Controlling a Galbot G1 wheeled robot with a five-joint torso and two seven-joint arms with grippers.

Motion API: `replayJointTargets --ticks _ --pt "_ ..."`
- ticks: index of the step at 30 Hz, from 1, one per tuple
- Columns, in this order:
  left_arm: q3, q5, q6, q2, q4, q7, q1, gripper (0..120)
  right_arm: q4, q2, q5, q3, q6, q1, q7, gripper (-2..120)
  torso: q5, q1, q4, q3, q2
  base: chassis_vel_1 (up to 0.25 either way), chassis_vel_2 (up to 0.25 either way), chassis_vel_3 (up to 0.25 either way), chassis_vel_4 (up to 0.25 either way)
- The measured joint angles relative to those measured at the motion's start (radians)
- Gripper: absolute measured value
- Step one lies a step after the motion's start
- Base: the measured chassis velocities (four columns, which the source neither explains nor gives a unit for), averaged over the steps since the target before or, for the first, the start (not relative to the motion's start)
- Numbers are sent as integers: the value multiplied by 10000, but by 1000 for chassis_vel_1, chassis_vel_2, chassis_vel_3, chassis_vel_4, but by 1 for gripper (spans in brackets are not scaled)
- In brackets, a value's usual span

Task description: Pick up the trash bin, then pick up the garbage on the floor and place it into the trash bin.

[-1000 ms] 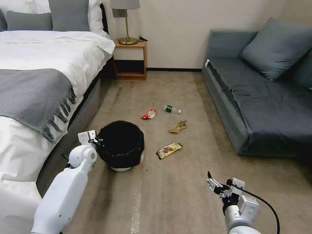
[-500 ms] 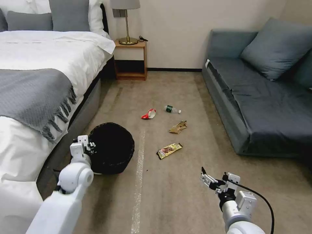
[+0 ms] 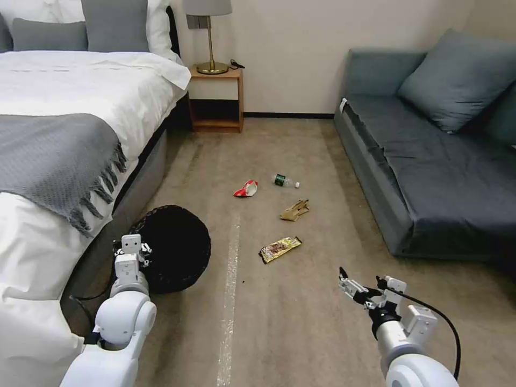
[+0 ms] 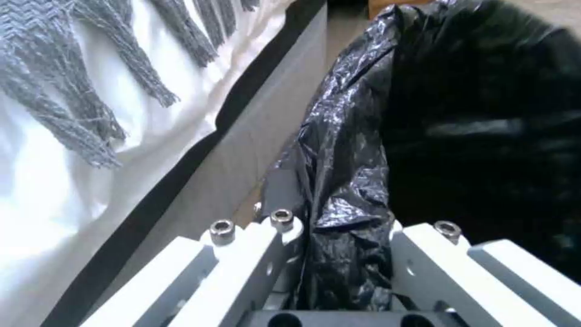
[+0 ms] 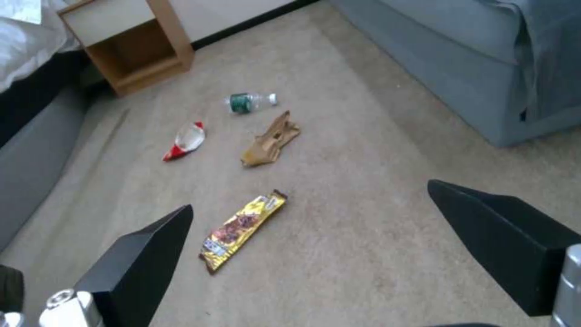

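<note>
The trash bin point(image 3: 172, 248), wrapped in its black bag point(image 4: 363, 159), is tilted close beside the bed, its dark mouth facing me. My left gripper point(image 3: 141, 252) point(image 4: 357, 227) is shut on the bag-covered rim. On the floor point(image 3: 301, 322) lies the garbage: a red-and-white wrapper point(image 3: 245, 188) point(image 5: 184, 141), a small bottle point(image 3: 285, 181) point(image 5: 251, 101), a tan scrap point(image 3: 294, 210) point(image 5: 271, 141) and a gold snack wrapper point(image 3: 279, 249) point(image 5: 242, 229). My right gripper point(image 3: 359, 286) point(image 5: 310, 197) hovers open, short of the gold wrapper and to its right, holding nothing.
The bed point(image 3: 54, 134) with a grey fringed throw runs along the left. A grey sofa point(image 3: 430, 161) lines the right. A wooden nightstand point(image 3: 216, 99) with a lamp stands at the far wall. A pale streak point(image 3: 228, 301) marks the carpet.
The left arm has drawn the bin leftward toward the bed and tipped it, so its white base no longer shows. The right gripper shifted only slightly and stays open.
</note>
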Motion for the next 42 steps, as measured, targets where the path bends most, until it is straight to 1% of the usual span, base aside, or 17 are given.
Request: replayJointTargets --ticks 8,10,14,19,25,31,42 --pt "60 307 -300 -273 26 45 82 5 -169 -99 93 50 80 77 -29 100 -1 0 2 1 0 0 0 0 0" --pt "73 323 -356 -277 42 60 107 5 -183 -99 93 53 82 96 -31 100 -1 0 2 1 0 0 0 0 0" --pt "54 332 -518 -277 76 119 178 5 -231 -68 68 33 97 103 -56 100 -2 0 2 1 0 0 0 0 0" --pt "-69 177 -544 -214 138 129 74 5 -242 32 -103 -65 116 58 -134 100 -2 0 2 1 0 0 0 0 0" --pt "-64 111 -598 -181 138 163 116 5 -247 136 -333 -140 195 -57 -208 100 -2 0 3 0 0 -31 25 23 -19" --pt "-20 77 -700 -166 179 189 168 5 -219 209 -425 -142 325 -252 -211 100 -2 0 3 1 0 -111 108 98 -113" --pt "78 22 -730 -80 267 208 71 5 -156 289 -525 -97 422 -426 -210 100 -3 1 3 1 -2 -123 122 116 -121"
